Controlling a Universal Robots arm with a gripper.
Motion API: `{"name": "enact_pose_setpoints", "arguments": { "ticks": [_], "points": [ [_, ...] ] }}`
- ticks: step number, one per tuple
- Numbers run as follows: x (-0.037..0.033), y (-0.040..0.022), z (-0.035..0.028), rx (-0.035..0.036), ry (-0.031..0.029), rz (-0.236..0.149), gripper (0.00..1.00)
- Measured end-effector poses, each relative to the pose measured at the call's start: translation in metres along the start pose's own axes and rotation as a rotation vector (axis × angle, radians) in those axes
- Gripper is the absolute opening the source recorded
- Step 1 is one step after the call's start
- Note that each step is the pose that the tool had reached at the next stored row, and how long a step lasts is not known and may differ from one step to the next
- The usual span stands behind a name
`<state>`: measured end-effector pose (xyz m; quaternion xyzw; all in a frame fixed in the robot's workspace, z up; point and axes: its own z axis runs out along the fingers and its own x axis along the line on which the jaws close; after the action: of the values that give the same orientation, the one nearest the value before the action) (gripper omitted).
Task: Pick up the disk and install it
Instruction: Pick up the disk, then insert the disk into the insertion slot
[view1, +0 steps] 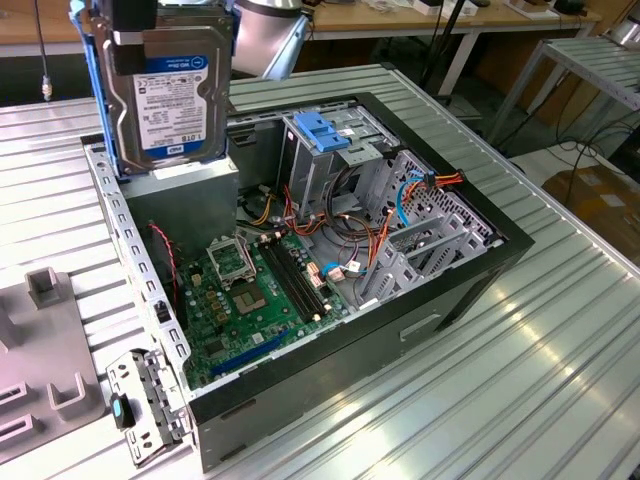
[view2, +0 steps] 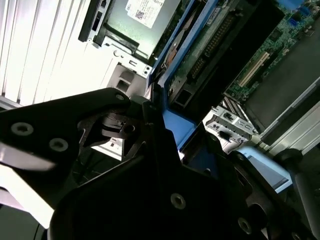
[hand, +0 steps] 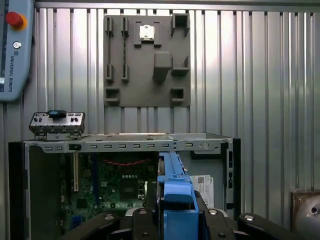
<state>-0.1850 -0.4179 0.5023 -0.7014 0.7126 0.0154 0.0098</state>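
Observation:
The disk (view1: 165, 90) is a silvery hard drive with a white and blue label and bright blue side rails. It hangs upright in the air at the exterior view's upper left, above the grey power supply box (view1: 185, 200) of the open computer case (view1: 470, 270). My gripper (view1: 135, 40) is shut on the disk's upper end. In both wrist views the black fingers (hand: 120, 222) clamp the blue rail (hand: 175, 195) (view2: 175, 127), with the case's inside below it.
Inside the case lie a green motherboard (view1: 250, 290), loose cables, and a tall grey cage with a light-blue latch (view1: 322, 130). A grey fixture plate (view1: 40, 350) (hand: 146, 60) and a small metal bracket (view1: 140, 400) sit on the ribbed table beside the case. A teach pendant (hand: 15, 50) lies further off.

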Motion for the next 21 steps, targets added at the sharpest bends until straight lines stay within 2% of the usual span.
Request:
{"name": "enact_pose_setpoints", "arguments": {
  "ticks": [2, 3, 5, 8, 11, 21],
  "points": [
    [-0.0001, -0.0076, 0.0002, 0.0001, -0.0001, 0.0, 0.37],
    [-0.0002, -0.0139, 0.0004, 0.0001, -0.0001, 0.0, 0.37],
    [-0.0002, -0.0205, 0.0007, 0.0001, -0.0001, 0.0, 0.37],
    [-0.0003, -0.0384, 0.0017, 0.0001, -0.0001, 0.0, 0.37],
    [-0.0005, -0.0472, 0.0021, 0.0001, -0.0001, 0.0, 0.37],
    [0.0007, -0.0492, 0.0022, 0.0002, -0.0001, 0.001, 0.37]
  ]
}}
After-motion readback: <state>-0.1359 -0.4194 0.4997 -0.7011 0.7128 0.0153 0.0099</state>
